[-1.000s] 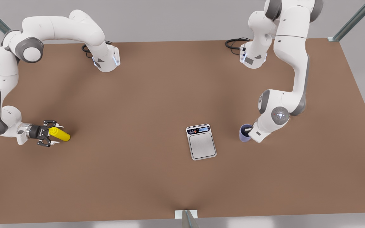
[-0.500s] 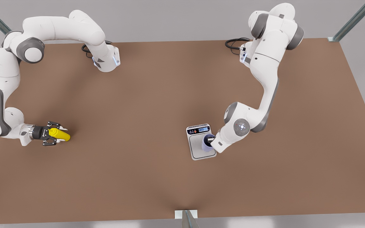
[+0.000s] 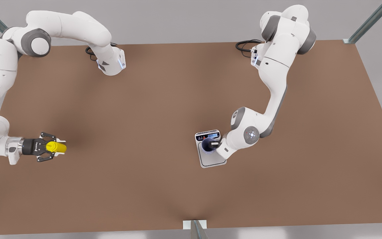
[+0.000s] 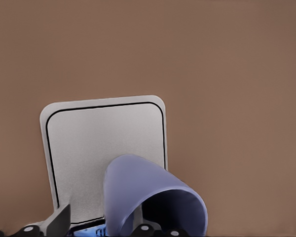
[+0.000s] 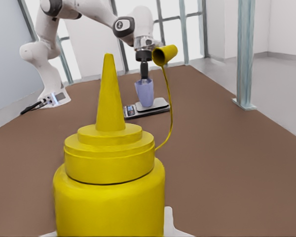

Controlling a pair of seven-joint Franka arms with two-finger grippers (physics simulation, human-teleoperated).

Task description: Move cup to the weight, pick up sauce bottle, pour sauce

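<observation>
left gripper (image 3: 213,144) reaches down, open around wall of cup on weight (image 3: 215,158) | right gripper (image 3: 51,147) level, grips sauce bottle (image 3: 56,147)

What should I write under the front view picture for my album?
Left gripper is open at the cup on the weight; right gripper grips the sauce bottle.

We see a brown table (image 3: 151,109), black cables (image 3: 244,44) coiled toward one o'clock and eleven o'clock, and grey metal frame posts (image 3: 370,21) at the upper corners.
</observation>
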